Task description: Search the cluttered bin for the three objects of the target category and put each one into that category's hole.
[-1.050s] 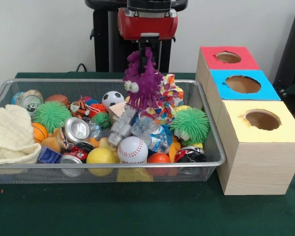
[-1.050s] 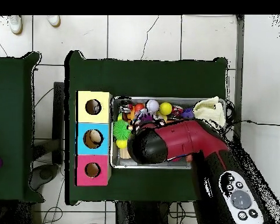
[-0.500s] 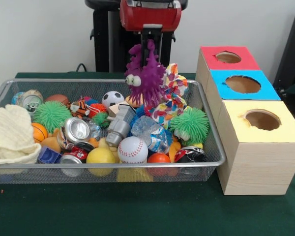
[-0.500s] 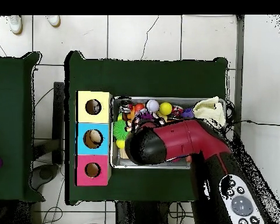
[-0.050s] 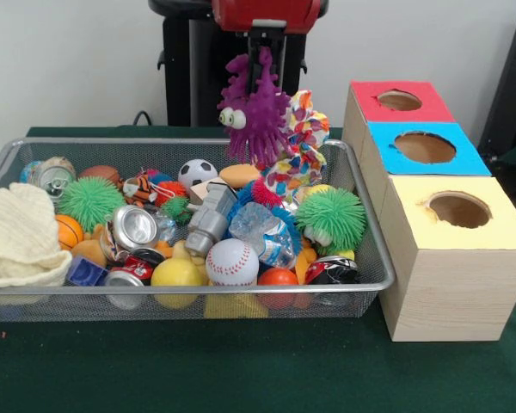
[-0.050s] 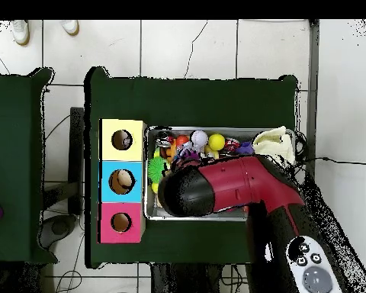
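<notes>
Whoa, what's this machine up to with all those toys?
The red robot arm is sorting toys. Its claw is shut on a purple spiky monster toy with googly eyes, held up above the wire basket full of balls, cans and other toys. A colourful crumpled thing hangs against it. Beside the basket stand three boxes, each with a hole on top: red, blue and yellow.

Lab: pedestal robot arm point(image 6: 239, 183), sorting boxes point(image 5: 430, 198)
</notes>
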Robot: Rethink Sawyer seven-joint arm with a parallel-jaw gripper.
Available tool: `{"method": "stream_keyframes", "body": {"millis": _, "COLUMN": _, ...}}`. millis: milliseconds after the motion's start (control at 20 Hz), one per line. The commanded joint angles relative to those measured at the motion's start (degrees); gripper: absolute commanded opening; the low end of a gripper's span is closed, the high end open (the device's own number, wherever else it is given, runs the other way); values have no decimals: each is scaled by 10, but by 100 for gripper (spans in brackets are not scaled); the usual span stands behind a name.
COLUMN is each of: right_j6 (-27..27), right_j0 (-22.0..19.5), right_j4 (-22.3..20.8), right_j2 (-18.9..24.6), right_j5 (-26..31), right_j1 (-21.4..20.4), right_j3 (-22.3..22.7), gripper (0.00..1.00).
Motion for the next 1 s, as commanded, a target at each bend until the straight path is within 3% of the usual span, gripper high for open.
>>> {"method": "stream_keyframes", "body": {"millis": 50, "right_j6": -58, "right_j0": 9, "right_j4": 27, "right_j2": 8, "right_j5": 112, "right_j1": -42, "right_j3": -19, "gripper": 0}}
{"method": "stream_keyframes", "body": {"millis": 1000, "right_j6": -27, "right_j0": 41, "right_j4": 33, "right_j2": -2, "right_j5": 172, "right_j1": -52, "right_j3": -53, "gripper": 0}}
